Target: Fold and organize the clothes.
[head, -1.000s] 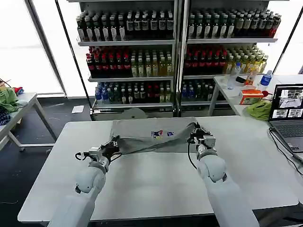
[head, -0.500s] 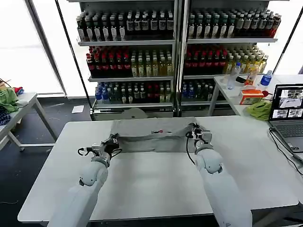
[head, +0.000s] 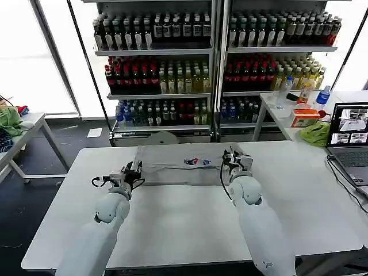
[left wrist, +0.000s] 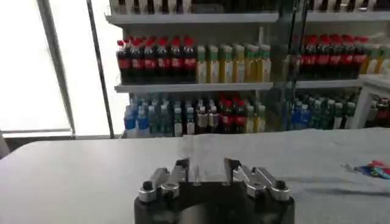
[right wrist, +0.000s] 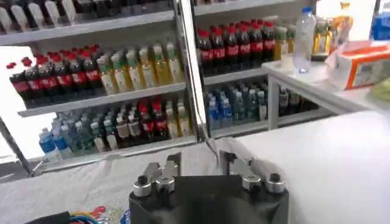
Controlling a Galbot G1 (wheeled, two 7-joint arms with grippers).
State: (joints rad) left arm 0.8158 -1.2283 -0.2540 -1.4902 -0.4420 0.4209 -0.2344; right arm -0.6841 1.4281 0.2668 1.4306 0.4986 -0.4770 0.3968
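Grey T-shirt (head: pixel 179 164) folded into a long flat band at the far middle of the white desk (head: pixel 190 218), long axis running side to side across the desk, parallel to its far edge. Small multicolour chest print (head: pixel 197 162) facing up, just right of the band's middle, also seen at the frame edge in the left wrist view (left wrist: pixel 372 168). Left tool (head: pixel 134 172) low at the band's left end, fingers (left wrist: pixel 182 170) spread apart with cloth visible between them, nothing pinched. Right tool (head: pixel 234 159) at the band's right end, fingers (right wrist: pixel 226 159) likewise parted and empty, pointing toward the far edge of the desk. Both white arms reaching forward from the near side, one at each end of the T-shirt. Shelves of bottled drinks (head: pixel 213 69) behind the desk. Off to the right, a side table (head: pixel 275 103) with a water bottle (head: pixel 281 92), an orange-and-white box (head: pixel 304 117), a bright green cloth (head: pixel 315 133) and an open laptop (head: pixel 348 135). More green cloth (head: pixel 10 121) on another table at far left.
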